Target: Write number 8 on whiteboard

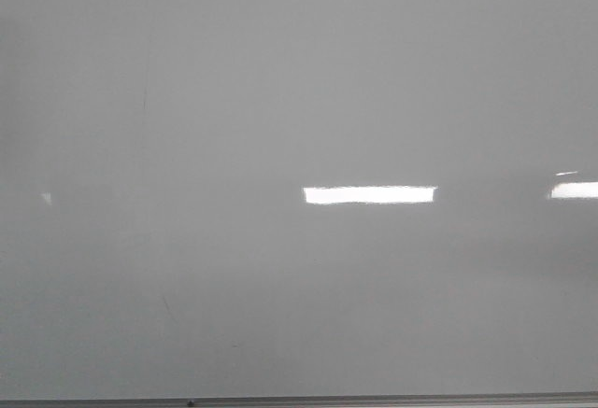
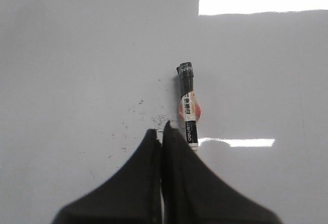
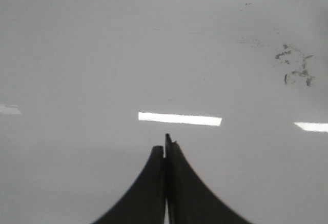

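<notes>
Left gripper (image 2: 163, 131): shut and empty; a marker (image 2: 188, 106) is stuck on the whiteboard past the fingertips, its dark end up.
Right gripper (image 3: 166, 144): pressed together, nothing in it.
Number 8: none visible anywhere; the front view shows bare board and light reflections only.
Doing it well: I'd press the tip flat and light, draw both loops in one stroke, and steer clear of the old smudges (image 3: 294, 67).
Count: one marker, one whiteboard, two grippers, no digits.
</notes>
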`<action>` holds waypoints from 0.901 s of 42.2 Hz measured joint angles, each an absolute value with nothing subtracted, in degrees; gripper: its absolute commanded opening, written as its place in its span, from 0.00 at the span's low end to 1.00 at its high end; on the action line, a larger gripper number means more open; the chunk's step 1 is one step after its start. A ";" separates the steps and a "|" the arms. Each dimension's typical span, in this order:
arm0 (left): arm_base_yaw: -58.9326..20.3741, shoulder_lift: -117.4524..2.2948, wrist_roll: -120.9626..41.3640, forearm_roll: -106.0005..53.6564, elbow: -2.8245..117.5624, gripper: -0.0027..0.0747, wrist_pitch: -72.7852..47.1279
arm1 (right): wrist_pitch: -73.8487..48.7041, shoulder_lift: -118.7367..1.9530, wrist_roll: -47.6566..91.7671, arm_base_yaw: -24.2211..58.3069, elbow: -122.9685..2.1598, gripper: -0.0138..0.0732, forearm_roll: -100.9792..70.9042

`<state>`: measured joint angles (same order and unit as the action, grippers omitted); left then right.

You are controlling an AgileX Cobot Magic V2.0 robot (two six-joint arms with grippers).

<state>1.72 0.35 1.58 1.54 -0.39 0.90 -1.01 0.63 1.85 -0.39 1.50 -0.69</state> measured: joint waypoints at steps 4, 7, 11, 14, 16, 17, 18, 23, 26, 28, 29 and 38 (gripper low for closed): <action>1.72 0.35 1.58 1.54 -0.39 0.01 0.90 | -1.01 0.63 1.85 -0.39 1.50 0.08 -0.69; 1.72 0.35 1.58 1.54 -0.39 0.01 0.90 | -1.01 0.63 1.85 -0.39 1.50 0.08 -0.69; 1.72 0.35 1.58 1.54 -0.39 0.01 0.90 | -1.01 0.63 1.85 -0.39 1.50 0.08 -0.69; 1.72 0.35 1.58 1.54 -0.39 0.01 0.90 | -1.01 0.63 1.85 -0.39 1.50 0.08 -0.69; 1.72 0.35 1.58 1.54 -0.39 0.01 0.90 | -1.01 0.63 1.85 -0.39 1.50 0.08 -0.69; 1.72 0.35 1.58 1.54 -0.39 0.01 0.90 | -1.01 0.63 1.85 -0.39 1.50 0.08 -0.69; 1.72 0.35 1.58 1.54 -0.39 0.01 0.90 | -1.01 0.63 1.85 -0.39 1.50 0.08 -0.69; 1.72 0.35 1.58 1.54 -0.39 0.01 0.90 | -1.01 0.63 1.85 -0.39 1.50 0.08 -0.69; 1.72 0.35 1.58 1.54 -0.39 0.01 0.90 | -0.87 0.63 1.85 -0.39 1.50 0.08 -0.69; 1.72 0.35 1.58 1.54 -0.39 0.01 0.90 | -0.54 0.63 1.85 -0.39 1.50 0.08 -0.69; 1.72 0.35 1.58 1.54 -0.39 0.01 0.90 | -0.45 0.63 1.85 -0.39 1.50 0.08 -0.69; 1.72 0.35 1.58 1.54 -0.39 0.01 1.60 | 2.13 0.63 1.85 -0.39 1.50 0.08 -0.69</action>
